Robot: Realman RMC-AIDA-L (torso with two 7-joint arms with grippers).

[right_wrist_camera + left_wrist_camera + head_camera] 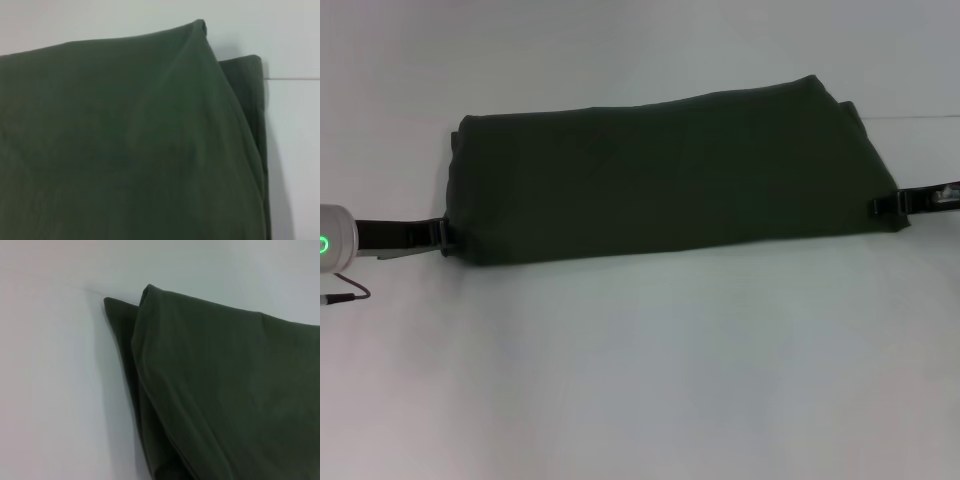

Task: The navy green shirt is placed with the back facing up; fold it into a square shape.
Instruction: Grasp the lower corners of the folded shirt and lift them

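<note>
Both grippers meet the navy green shirt (670,180): left gripper (442,236) and right gripper (882,204) at opposite ends, probably to fold; jaws' state unclear.

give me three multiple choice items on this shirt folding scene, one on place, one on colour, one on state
1. Where are the two black grippers relative to the dark olive-green cotton shirt?
A. Both above its middle
B. One at each of its near corners
C. Both at one end

2. What colour is the table surface under the shirt?
A. White
B. Brown
C. Black

3. What state is the shirt in?
A. Spread flat with both sleeves out
B. Crumpled in a ball
C. Folded over into a long band with stacked layers

Answers:
1. B: in the head view the left gripper meets the near left corner of the shirt and the right gripper meets the near right corner.
2. A: the table is plain white.
3. C: both wrist views show one layer lying over another at the ends.
</note>
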